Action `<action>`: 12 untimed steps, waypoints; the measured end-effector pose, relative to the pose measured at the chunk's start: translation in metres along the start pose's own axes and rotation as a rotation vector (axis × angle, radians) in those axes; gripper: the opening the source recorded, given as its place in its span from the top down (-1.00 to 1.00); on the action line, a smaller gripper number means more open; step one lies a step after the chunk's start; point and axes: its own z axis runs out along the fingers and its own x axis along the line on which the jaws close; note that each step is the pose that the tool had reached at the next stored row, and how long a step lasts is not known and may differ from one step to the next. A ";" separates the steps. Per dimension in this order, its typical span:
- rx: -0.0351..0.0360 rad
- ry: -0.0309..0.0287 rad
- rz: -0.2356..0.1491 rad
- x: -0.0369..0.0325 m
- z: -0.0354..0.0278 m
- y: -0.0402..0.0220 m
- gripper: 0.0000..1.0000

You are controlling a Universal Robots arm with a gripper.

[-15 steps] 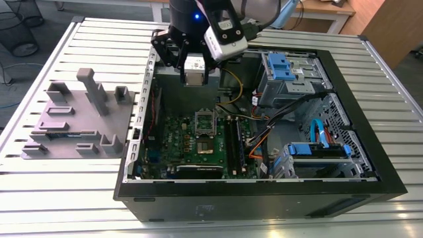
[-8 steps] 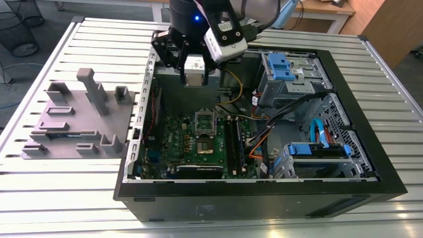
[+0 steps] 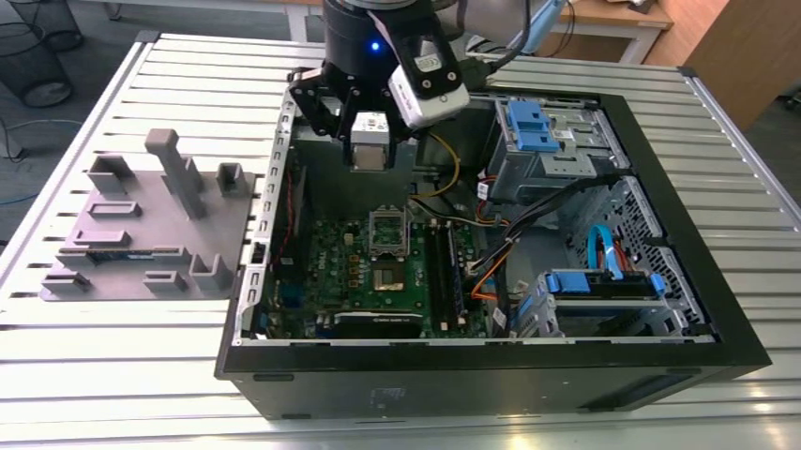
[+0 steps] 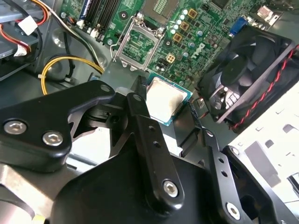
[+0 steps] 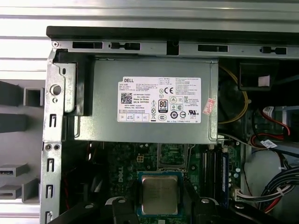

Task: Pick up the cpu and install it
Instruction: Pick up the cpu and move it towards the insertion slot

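Observation:
The cpu [image 4: 163,99], a small square chip with a shiny grey metal top and a green rim, hangs level between my fingers [image 4: 140,116]. It shows in both wrist views, cpu [image 5: 160,193]. My gripper [image 3: 371,157] is shut on it, over the far part of the open black computer case [image 3: 701,309]. It is well above the green motherboard [image 3: 338,272]. The open metal-framed socket [image 4: 140,44] lies on the board a short way ahead of the chip, and is seen as socket [image 3: 388,230] and socket [image 5: 173,156].
A grey power supply [image 5: 145,107] sits at the case's far wall. The black fan [image 4: 243,74] stands beside the chip. Yellow cables [image 4: 60,63], memory slots [image 3: 445,262] and blue drive bays [image 3: 538,127] fill the case. A grey fixture block [image 3: 138,234] lies on the slatted table.

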 end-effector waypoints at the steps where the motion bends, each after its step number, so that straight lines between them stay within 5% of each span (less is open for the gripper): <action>1: -0.0001 0.0005 0.000 -0.0002 0.0016 -0.0010 0.06; 12: -0.0001 0.0063 0.000 -0.0027 0.0169 -0.0135 0.06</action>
